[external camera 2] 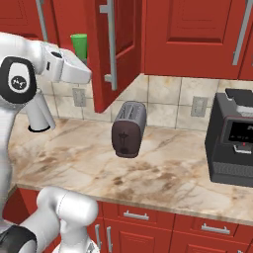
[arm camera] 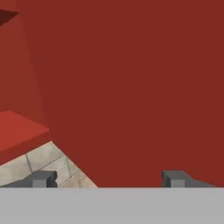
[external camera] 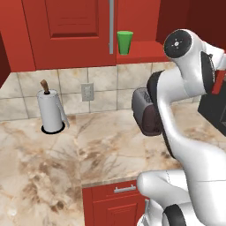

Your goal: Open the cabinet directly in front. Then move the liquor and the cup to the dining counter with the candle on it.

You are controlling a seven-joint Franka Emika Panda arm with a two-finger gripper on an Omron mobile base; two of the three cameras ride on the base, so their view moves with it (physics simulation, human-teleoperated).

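We have the cabinet (external camera 2: 118, 44) door swung out over the counter, so the shelf is reachable — the cup (external camera: 125, 42) stands at its front edge, just right of the closed door's handle (external camera: 111, 26). Our gripper (arm camera: 109, 178) is spread wide, grasping nothing, its fingertips (arm camera: 43, 178) close against the red door face. The cup lies to the left of the hand, apart from it.

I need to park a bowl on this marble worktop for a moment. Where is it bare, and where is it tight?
Bare: the wide front stretch of the worktop between the paper-towel roll and the toaster, and the patch between toaster and coffee machine. Tight: behind the toaster, under the open cabinet door.
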